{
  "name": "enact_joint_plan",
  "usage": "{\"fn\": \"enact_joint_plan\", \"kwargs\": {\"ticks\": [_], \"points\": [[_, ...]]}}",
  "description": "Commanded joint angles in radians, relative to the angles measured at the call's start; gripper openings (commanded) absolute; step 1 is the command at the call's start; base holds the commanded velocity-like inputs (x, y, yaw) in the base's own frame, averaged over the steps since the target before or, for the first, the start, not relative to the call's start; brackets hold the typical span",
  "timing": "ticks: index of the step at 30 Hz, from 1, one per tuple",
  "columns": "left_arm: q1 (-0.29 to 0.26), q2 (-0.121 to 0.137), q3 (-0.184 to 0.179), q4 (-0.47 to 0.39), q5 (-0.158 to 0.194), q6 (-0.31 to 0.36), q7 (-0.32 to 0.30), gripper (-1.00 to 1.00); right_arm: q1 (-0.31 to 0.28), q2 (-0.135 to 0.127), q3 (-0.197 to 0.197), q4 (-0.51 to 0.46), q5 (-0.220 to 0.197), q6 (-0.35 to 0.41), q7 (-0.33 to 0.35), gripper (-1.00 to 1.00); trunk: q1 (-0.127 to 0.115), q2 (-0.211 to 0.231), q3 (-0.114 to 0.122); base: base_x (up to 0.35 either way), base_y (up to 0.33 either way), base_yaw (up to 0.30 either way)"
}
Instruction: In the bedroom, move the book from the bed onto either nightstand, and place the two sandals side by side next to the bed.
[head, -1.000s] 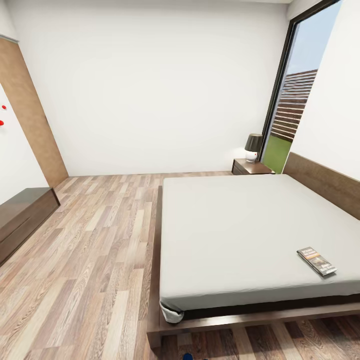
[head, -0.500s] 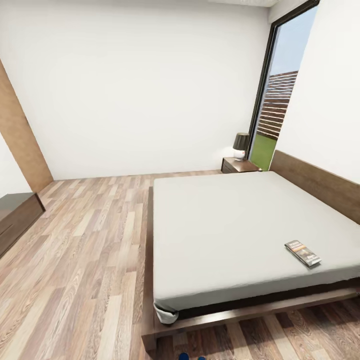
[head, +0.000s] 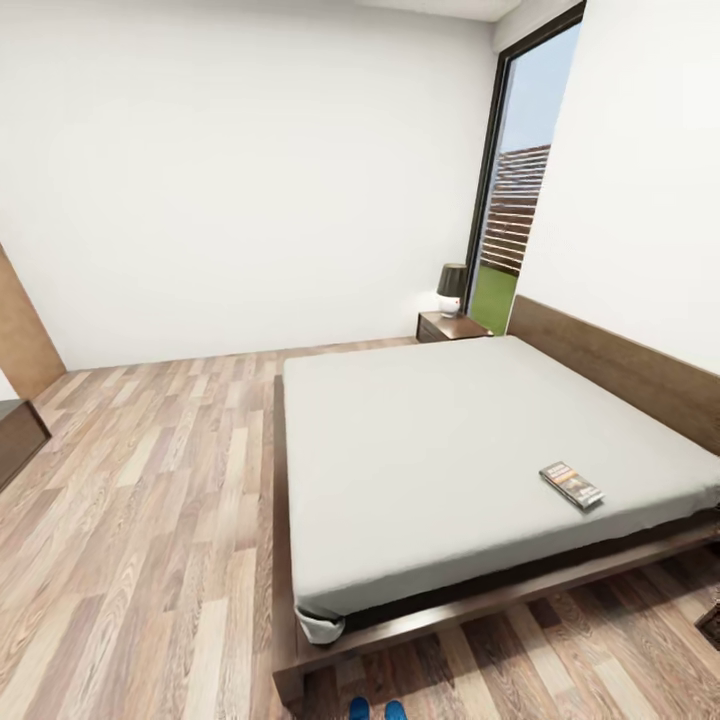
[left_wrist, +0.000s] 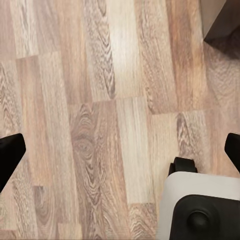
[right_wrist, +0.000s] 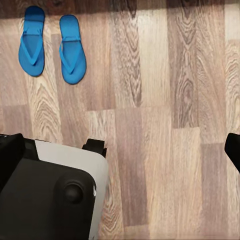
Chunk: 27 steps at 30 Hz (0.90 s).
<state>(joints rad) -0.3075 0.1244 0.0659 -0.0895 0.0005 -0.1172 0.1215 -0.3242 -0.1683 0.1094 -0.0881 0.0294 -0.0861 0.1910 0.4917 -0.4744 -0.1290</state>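
Two blue sandals (right_wrist: 52, 47) lie side by side on the floor just off the bed's (head: 430, 450) near long side, nearer my right gripper (right_wrist: 120, 150), while the book (head: 571, 484) rests lengthwise near the bed's right edge; both grippers' jaws are spread wide and empty.

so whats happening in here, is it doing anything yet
Nothing is being handled at this moment. The robot faces the bed from its long side. The book lies on the mattress near the right corner, far from the nightstand by the window. The two sandals lie side by side on the wood floor by the bed frame. Both grippers hang over bare floor, fingers spread, holding nothing.
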Motion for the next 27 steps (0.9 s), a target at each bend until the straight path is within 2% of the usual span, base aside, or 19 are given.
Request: {"fn": "enact_joint_plan", "kwargs": {"ticks": [1, 12, 27], "points": [[-0.001, 0.000, 0.006, 0.001, 0.000, -0.004, 0.000, 1.00, -0.001, 0.000, 0.006, 0.001, 0.003, -0.004, 0.001, 1.00, 0.000, -0.002, -0.002, -0.155, 0.082, -0.045], [-0.001, 0.000, 0.006, 0.001, 0.000, -0.004, 0.001, 1.00, -0.001, 0.000, 0.006, 0.001, 0.003, -0.004, 0.001, 1.00, 0.000, -0.002, -0.002, -0.065, 0.034, -0.062], [-0.001, 0.000, 0.007, 0.001, 0.000, -0.004, 0.001, 1.00, -0.001, -0.001, 0.006, 0.001, 0.003, -0.004, 0.001, 1.00, 0.000, -0.002, -0.002, -0.047, 0.003, -0.249]]}}
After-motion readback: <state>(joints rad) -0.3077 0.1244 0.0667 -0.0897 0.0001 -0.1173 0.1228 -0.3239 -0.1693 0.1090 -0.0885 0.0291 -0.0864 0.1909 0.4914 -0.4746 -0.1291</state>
